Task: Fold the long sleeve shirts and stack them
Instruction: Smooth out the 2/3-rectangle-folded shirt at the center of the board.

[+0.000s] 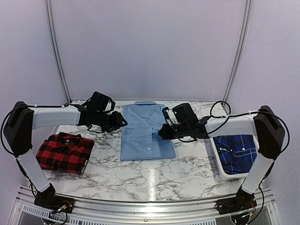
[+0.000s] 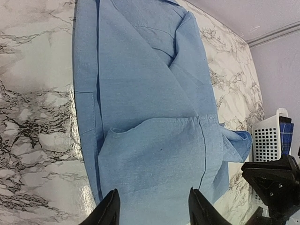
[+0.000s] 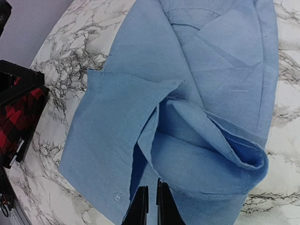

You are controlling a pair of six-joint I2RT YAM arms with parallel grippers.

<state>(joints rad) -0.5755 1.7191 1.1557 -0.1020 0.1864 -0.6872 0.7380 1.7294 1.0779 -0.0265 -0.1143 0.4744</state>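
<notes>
Left jaws: apart, nothing between them, hanging over the left edge of the blue shirt (image 2: 140,93). Right jaws: together, empty, over the shirt's right edge, above a loose fold of cloth. Counter (image 1: 140,176): marbled, carrying all items. Near left: red check shirt (image 1: 63,152), folded, well apart from the blue one. Near right: white basket (image 1: 216,158) holding the plaid shirt (image 1: 236,152). Centre: blue shirt, button side up and sides turned in, lying between the two sets of jaws. Its long axis runs from near to far, hem toward the arms and collar at the far edge. Neither arm is clearly nearer, since each flanks one long side. Judgement: the next fold probably goes across that axis, each arm taking a corner on its own side.
</notes>
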